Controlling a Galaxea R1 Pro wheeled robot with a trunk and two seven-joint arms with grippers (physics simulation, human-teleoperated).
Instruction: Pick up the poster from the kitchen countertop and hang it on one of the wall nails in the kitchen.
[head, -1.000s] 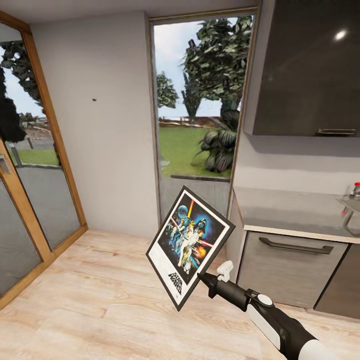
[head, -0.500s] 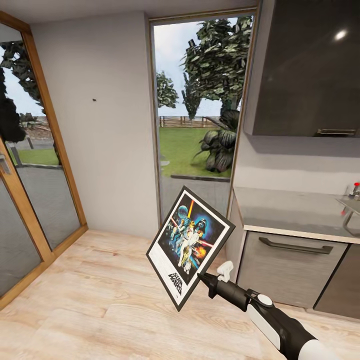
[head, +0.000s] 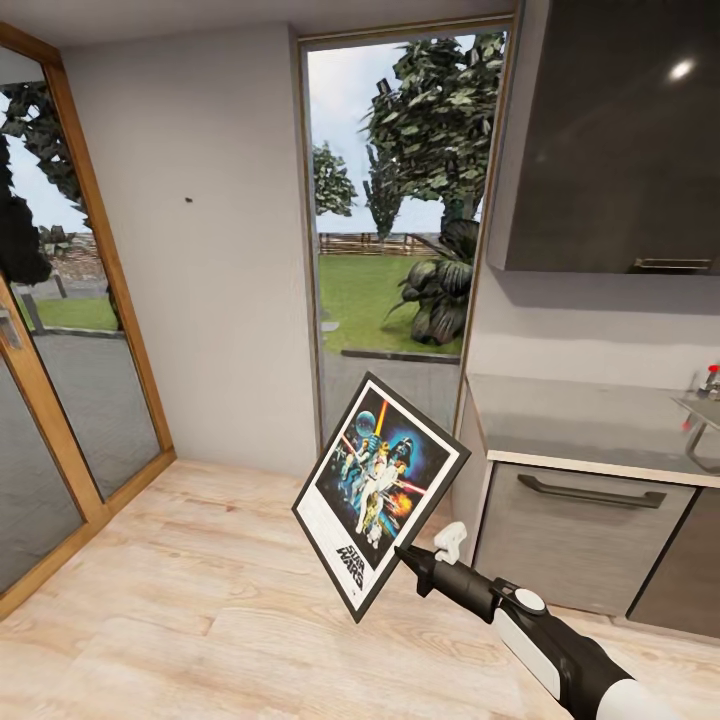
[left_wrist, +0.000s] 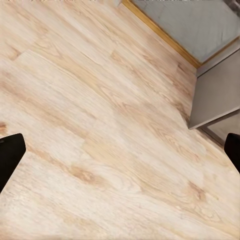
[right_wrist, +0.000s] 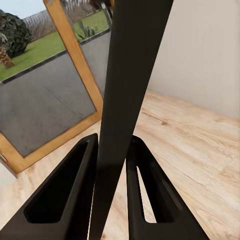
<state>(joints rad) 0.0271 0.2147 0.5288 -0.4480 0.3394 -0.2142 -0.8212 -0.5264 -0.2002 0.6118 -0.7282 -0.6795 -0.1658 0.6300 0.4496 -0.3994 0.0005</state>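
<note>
Nothing in the room has moved since half a second ago, and a second ago the only difference is the garden through the window: our arm and the picture it carries sit exactly as they were

Our right gripper (head: 408, 556) is clamped on the poster (head: 382, 488), pinching its lower right edge; in the right wrist view the two fingers (right_wrist: 67, 192) press either side of the thin black frame (right_wrist: 125, 95). Our left gripper (left_wrist: 120, 150) hangs over bare floor with its jaws spread wide and nothing between them

We hold the poster tilted in mid-air, off the kitchen countertop (head: 580, 425) and just left of its near end, face towards us. To do this step well, we judge we should roll closer to the grey wall, raise the arm slowly, and level the frame before its top reaches the wall nail (head: 189, 200), which is well up and to the left. An edge grip invites swinging, so gentle moves matter

Light wooden floor (head: 200, 600) spreads below; a tall window (head: 400, 200) stands far ahead, a wood-framed glass door (head: 60, 400) at left, and a dark cabinet (head: 620, 130) above the worktop at right
</note>
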